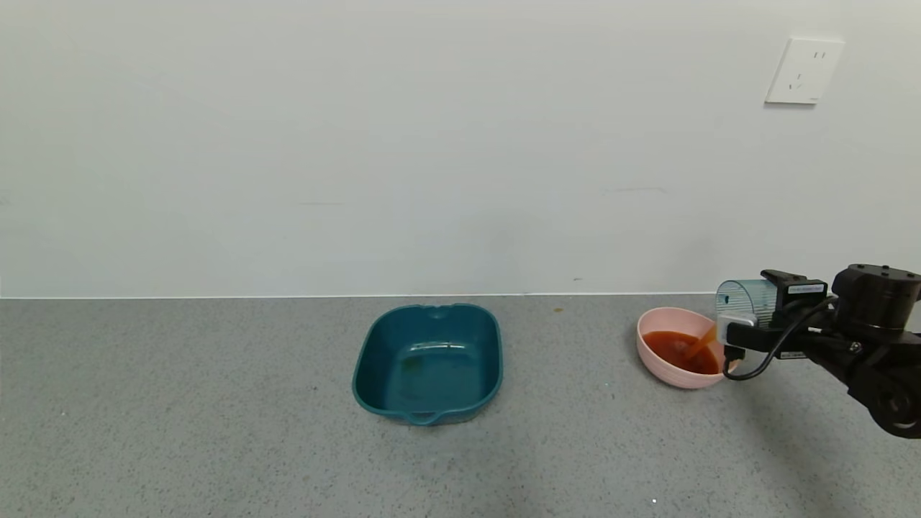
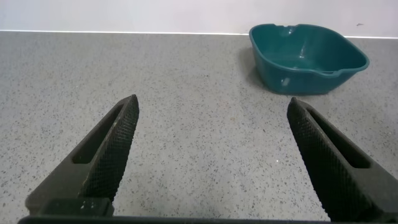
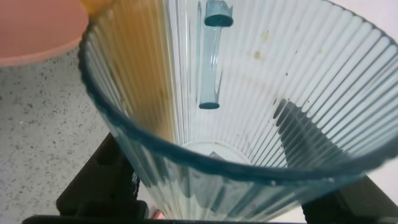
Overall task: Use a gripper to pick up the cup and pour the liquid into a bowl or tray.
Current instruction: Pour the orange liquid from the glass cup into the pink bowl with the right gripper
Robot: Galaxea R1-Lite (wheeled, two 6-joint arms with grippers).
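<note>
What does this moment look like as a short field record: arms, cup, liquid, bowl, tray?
right pincer: shut on the cup, holding it tipped over the pink bowl
cup: lying nearly sideways, mouth toward the bowl
liquid: orange-red, a thin stream running from cup into bowl, pooled there
left pincer: open, well above bare counter, holding nothing
teal tray: mid-counter, apart from the bowl, no orange-red liquid in it
stage: pouring under way

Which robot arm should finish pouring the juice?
The right. Its gripper already holds the cup tipped over the pink bowl, with liquid streaming in. The left gripper hangs open, away from the bowl, facing the teal tray.
</note>
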